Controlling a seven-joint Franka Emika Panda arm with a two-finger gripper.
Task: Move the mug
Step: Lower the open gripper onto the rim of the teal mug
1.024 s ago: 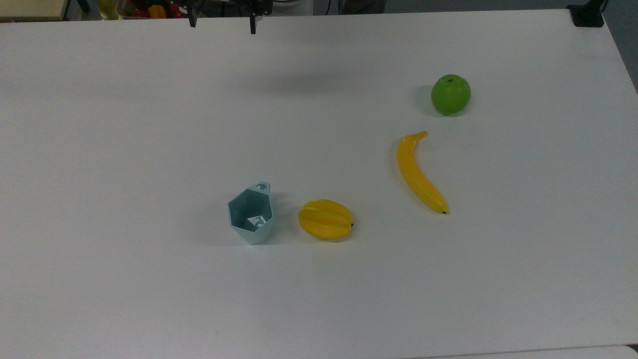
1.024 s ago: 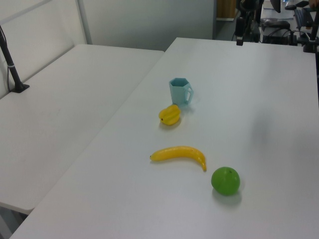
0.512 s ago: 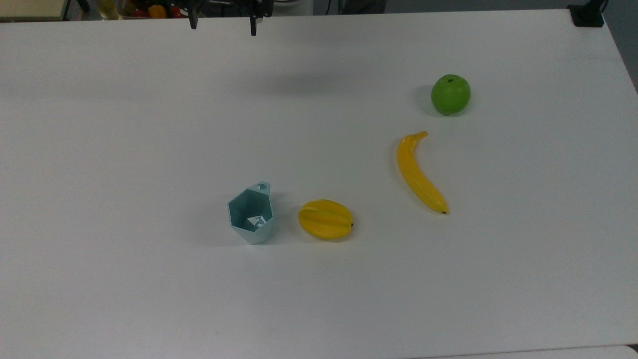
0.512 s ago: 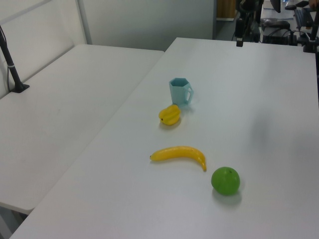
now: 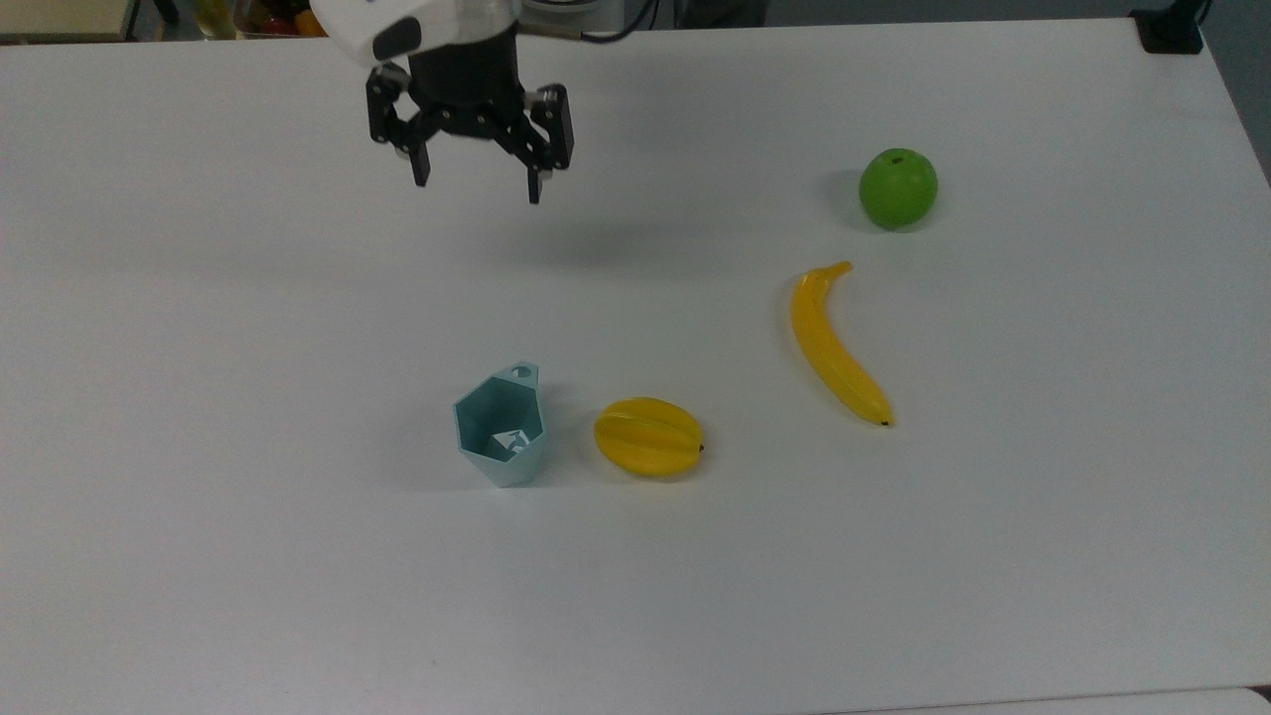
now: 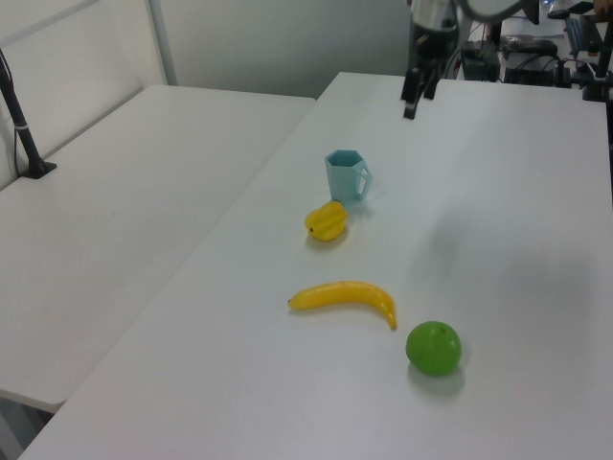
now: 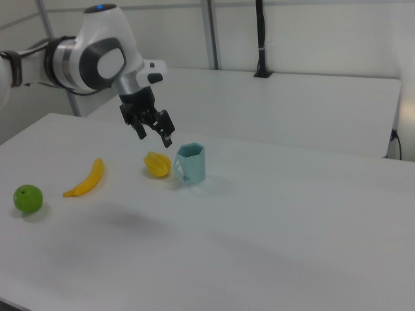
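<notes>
The mug stands upright on the white table, just beside a yellow star fruit on the top view's right, handle toward the top view's upper edge; not touching it. Gripper hangs in the air well apart from the mug, toward the top view's upper left, jaws spread wide, holding & touching nothing. In the right view it hovers above the fruit/mug area. Banana and green apple lie farther to the top view's right. No readable writing or labels anywhere.
</notes>
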